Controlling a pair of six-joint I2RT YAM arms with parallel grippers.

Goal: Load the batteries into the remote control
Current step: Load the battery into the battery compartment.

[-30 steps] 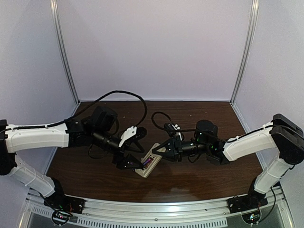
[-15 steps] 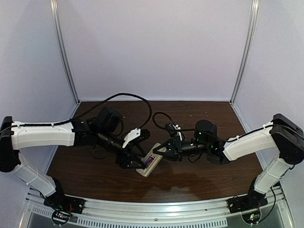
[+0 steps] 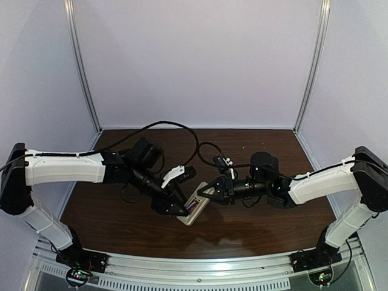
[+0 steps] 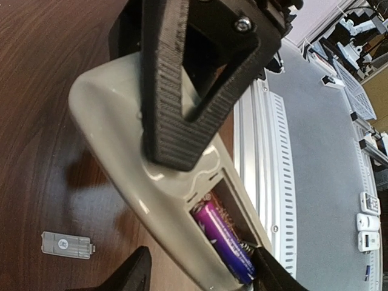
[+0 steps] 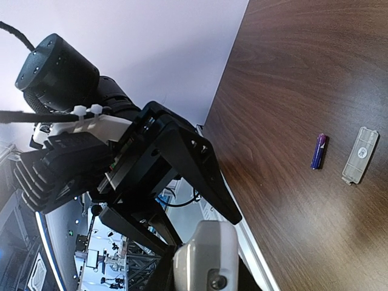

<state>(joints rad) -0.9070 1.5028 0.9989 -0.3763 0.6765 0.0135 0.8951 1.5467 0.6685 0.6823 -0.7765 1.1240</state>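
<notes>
The remote control is back-up, clamped in my right jaws, with one battery in its recess. My left jaws stand apart astride that end. Away from both jaws, the second battery lies beside a grey cover on the worktop.

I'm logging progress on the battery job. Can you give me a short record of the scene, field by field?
remote control: beige back up, recess uncovered
loaded battery: one, purple, in recess
loose battery: on table, beside cover
right gripper: shut on remote control
left gripper: open, jaws either side of recess end
</notes>
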